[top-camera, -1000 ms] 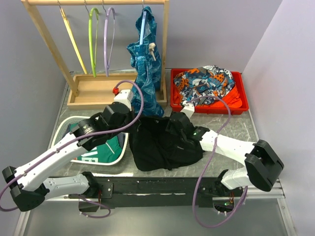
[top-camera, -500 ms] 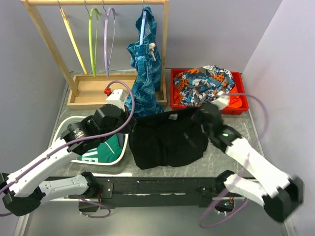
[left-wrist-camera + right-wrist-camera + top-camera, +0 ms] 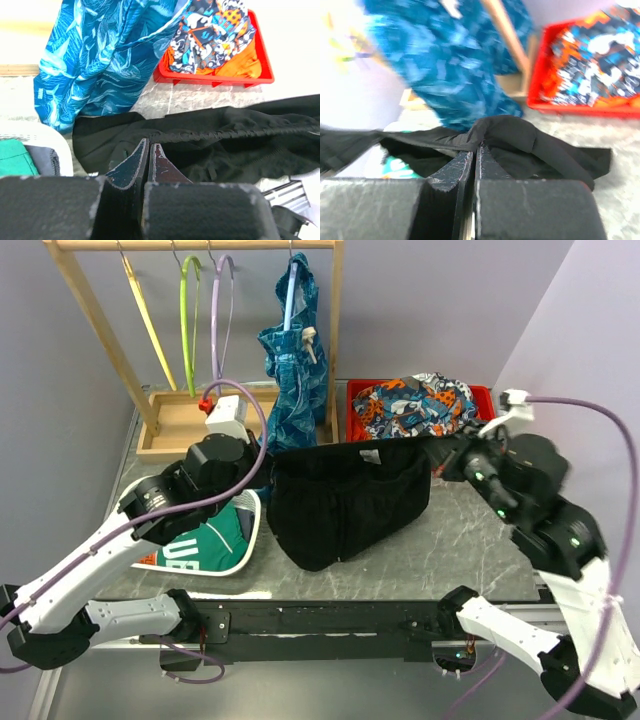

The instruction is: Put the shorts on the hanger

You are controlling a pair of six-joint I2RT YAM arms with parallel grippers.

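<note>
The black shorts [image 3: 345,505] hang stretched between my two grippers above the table, waistband taut along the top and the lower part hanging free. My left gripper [image 3: 268,474] is shut on the waistband's left end; in the left wrist view its tips [image 3: 149,145] pinch the elastic edge of the shorts [image 3: 225,145]. At the right end, my right gripper [image 3: 441,456] is shut on a fold of the shorts [image 3: 520,137], its tips [image 3: 476,150] pressed together. The lavender hanger [image 3: 215,320] hangs on the wooden rack at the back left, apart from both grippers.
A lime-green hanger [image 3: 187,320] and a yellow hanger [image 3: 145,320] hang beside the lavender one. A teal patterned garment [image 3: 295,390] hangs on the rack, just behind the shorts. The red bin [image 3: 352,430] holds orange-and-blue clothes. A white basket [image 3: 255,530] with a green garment sits under the left arm.
The right gripper shut on the shorts and swung up and to the right, pulling the waistband taut. The left gripper rose and moved back a little with its end.
</note>
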